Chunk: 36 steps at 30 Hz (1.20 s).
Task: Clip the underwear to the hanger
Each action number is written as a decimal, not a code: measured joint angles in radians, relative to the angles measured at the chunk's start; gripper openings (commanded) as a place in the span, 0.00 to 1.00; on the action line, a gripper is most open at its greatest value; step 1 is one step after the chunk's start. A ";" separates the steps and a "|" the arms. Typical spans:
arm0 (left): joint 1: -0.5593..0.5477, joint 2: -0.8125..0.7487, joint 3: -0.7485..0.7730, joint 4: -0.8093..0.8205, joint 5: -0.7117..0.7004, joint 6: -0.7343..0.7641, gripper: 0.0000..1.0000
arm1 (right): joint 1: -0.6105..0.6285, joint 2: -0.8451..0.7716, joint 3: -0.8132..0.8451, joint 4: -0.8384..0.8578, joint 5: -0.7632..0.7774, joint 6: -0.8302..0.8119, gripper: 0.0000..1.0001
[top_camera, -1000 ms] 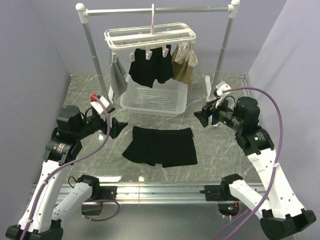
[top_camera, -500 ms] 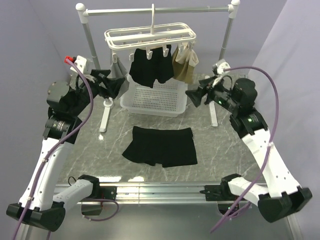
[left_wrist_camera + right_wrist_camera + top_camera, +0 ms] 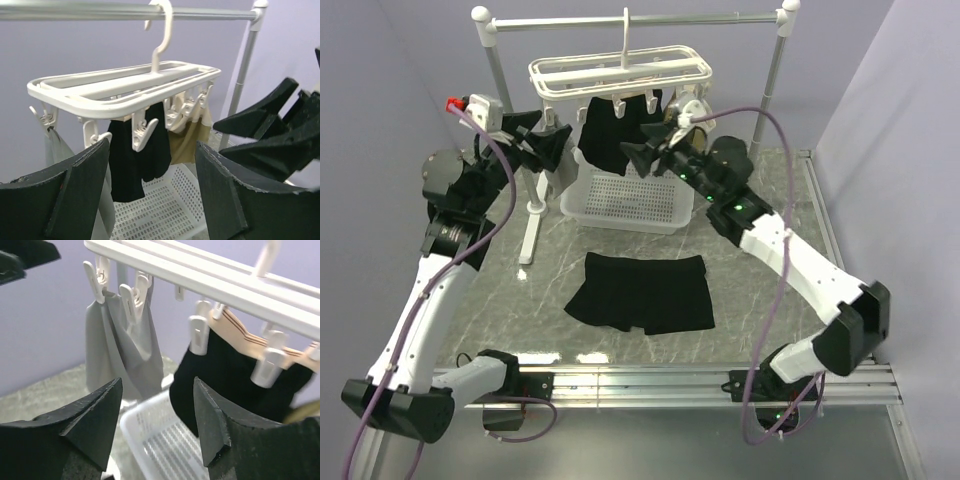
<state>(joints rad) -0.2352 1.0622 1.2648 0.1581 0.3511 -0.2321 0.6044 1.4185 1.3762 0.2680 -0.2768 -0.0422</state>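
The black underwear lies flat on the table in front of the basket, with neither gripper near it. The white hanger hangs by its hook from the rail; it also shows in the left wrist view and the right wrist view. A second black garment is clipped under it. My left gripper is open and empty, raised by the hanger's left end. My right gripper is open and empty, raised just in front of the hanging black garment.
A tan garment and a grey garment also hang from the pegs. The white perforated basket stands under the hanger. The grey rail stand has posts left and right. The two grippers are close together, facing each other.
Both arms have lifted up to the hanger. The right gripper swung far left to the hanging black garment. The underwear on the table has not moved.
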 measured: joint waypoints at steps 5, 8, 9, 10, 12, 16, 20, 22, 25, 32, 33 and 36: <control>0.000 0.074 0.045 0.001 -0.021 -0.019 0.76 | 0.068 0.119 0.003 0.169 0.059 -0.016 0.63; 0.000 0.103 0.077 -0.006 -0.028 -0.025 0.79 | 0.099 0.198 0.035 0.243 0.086 -0.035 0.63; 0.000 0.108 0.085 -0.010 -0.027 -0.025 0.81 | 0.106 0.224 0.049 0.268 0.093 -0.042 0.63; 0.000 0.111 0.089 -0.011 -0.026 -0.024 0.82 | 0.113 0.249 0.063 0.291 0.100 -0.049 0.63; 0.000 0.111 0.090 -0.009 -0.023 -0.020 0.85 | 0.119 0.287 0.085 0.323 0.108 -0.058 0.63; 0.000 0.109 0.090 -0.011 -0.023 -0.021 0.86 | 0.119 0.354 0.147 0.368 0.117 -0.065 0.63; 0.000 0.105 0.090 -0.012 -0.029 -0.021 0.87 | 0.121 0.399 0.207 0.396 0.118 -0.072 0.63; 0.000 0.104 0.090 -0.011 -0.037 -0.024 0.87 | 0.122 0.420 0.240 0.406 0.117 -0.075 0.62; 0.000 0.105 0.090 -0.012 -0.045 -0.029 0.87 | 0.122 0.435 0.263 0.411 0.109 -0.083 0.56; 0.000 0.110 0.090 -0.008 -0.049 -0.041 0.83 | 0.122 0.438 0.291 0.407 0.091 -0.091 0.43; 0.000 0.112 0.090 -0.008 -0.047 -0.039 0.83 | 0.122 0.438 0.293 0.406 0.087 -0.091 0.42; 0.000 0.124 0.091 -0.014 -0.027 -0.019 0.82 | 0.122 0.438 0.294 0.397 0.074 -0.094 0.40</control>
<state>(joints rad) -0.2352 1.1862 1.3560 0.1440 0.3241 -0.2516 0.7269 1.8565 1.6703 0.6651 -0.2028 -0.1360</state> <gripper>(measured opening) 0.828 0.407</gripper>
